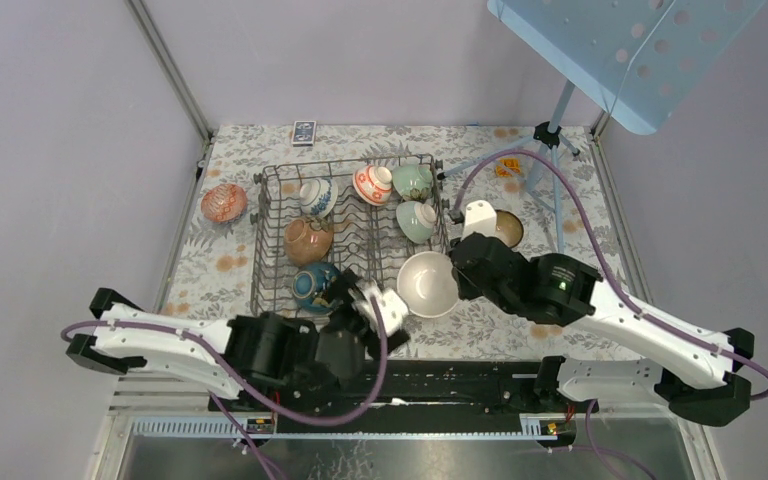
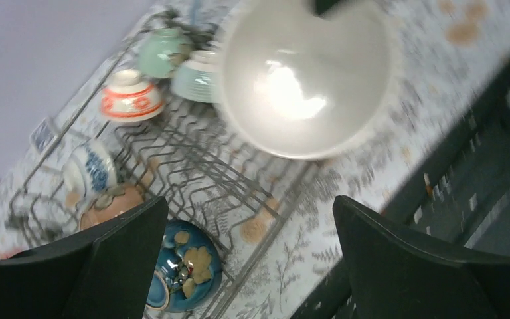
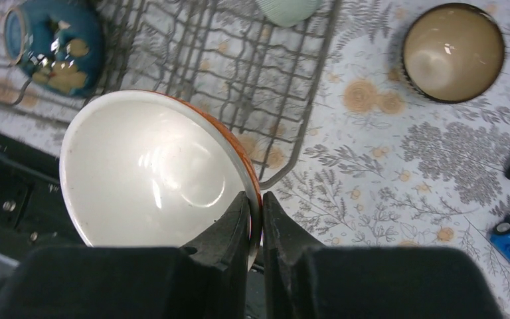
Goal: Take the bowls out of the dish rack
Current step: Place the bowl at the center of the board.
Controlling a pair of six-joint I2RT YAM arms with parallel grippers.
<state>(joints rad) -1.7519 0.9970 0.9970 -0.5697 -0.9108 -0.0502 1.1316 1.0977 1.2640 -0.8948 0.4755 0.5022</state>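
The grey wire dish rack (image 1: 260, 250) stands mid-table and holds several bowls, among them a blue one (image 1: 315, 285), a brown one (image 1: 308, 240) and a pale green one (image 1: 417, 221). Just past the rack's near right corner hangs a bowl (image 1: 428, 284), white inside and orange outside. My right gripper (image 3: 255, 199) is shut on that white bowl's (image 3: 146, 173) rim. My left gripper (image 2: 250, 206) stands wide open with nothing between its fingers, just left of the white bowl (image 2: 305, 73) and over the rack's near edge (image 2: 192, 159), beside the blue bowl (image 2: 182, 266).
A red patterned bowl (image 1: 224, 203) sits on the table left of the rack, and a tan bowl (image 3: 453, 52) sits right of it. A tripod (image 1: 550, 135) carrying a blue perforated panel (image 1: 620, 50) stands at the back right. A small card box (image 1: 303, 132) lies at the back.
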